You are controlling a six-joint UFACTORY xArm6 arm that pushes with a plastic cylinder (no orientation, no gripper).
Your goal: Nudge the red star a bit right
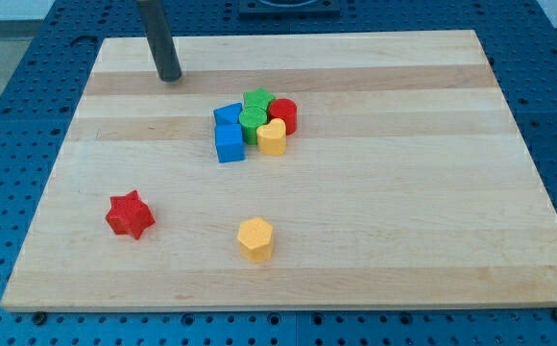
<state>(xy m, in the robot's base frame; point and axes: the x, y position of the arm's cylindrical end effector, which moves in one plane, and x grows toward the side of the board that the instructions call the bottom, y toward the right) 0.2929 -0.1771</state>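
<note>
The arm carries no pincer, so no spread or pinch can be told; it ends in a dark rod whose tip [170,77] rests on the wooden counter [403,231] near the view's top left. The red star [130,214] lies alone toward the view's bottom left, well apart from the tip. A yellow hexagonal block [255,238] sits to its right. Near the middle, two blue blocks [229,135], a green star [256,99], a green cylinder [252,120], a red cylinder [283,113] and a yellow block [272,138] cluster, touching.
</note>
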